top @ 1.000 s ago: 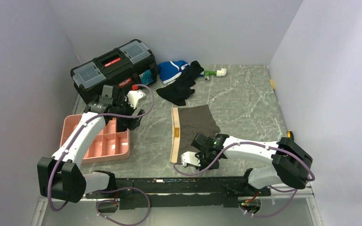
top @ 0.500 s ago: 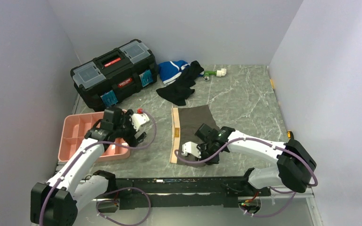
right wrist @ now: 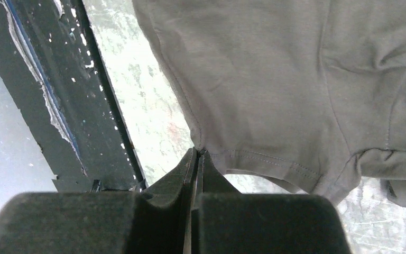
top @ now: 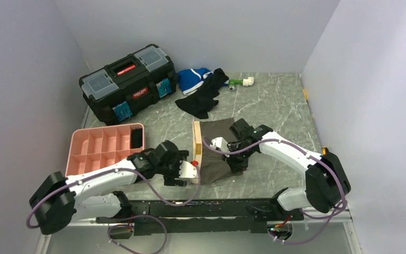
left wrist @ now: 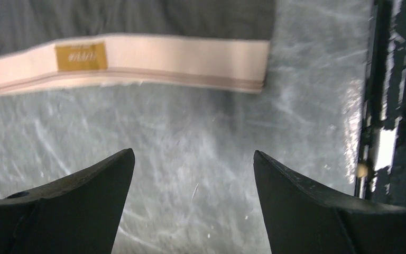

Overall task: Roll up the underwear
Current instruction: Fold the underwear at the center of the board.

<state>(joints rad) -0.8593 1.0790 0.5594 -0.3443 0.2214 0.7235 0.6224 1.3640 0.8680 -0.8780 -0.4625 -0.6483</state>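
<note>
The underwear [top: 219,138] lies flat mid-table, dark grey-brown, with its beige waistband [top: 196,151] along its left side. My right gripper [top: 237,161] is shut on the hem corner of one leg and holds that corner up off the table; the right wrist view shows the pinched corner at the closed tips [right wrist: 198,152] and the fabric [right wrist: 254,79] hanging beyond. My left gripper [top: 182,177] is open and empty, low over bare table just left of the waistband's near end. In the left wrist view [left wrist: 193,156] the waistband [left wrist: 137,55] lies just ahead of the fingers.
A pink compartment tray [top: 107,128] stands at the left with a rolled dark item [top: 136,138] in one cell. A black toolbox [top: 127,79] is at the back left. A black garment [top: 201,100], a blue-and-white garment [top: 194,79] and a green-white object [top: 241,81] lie at the back. A black rail [top: 206,203] runs along the near edge.
My left arm swung from over the tray to the waistband's near end. My right gripper carried the leg corner from the near edge up and toward the back, lifting the fabric.
</note>
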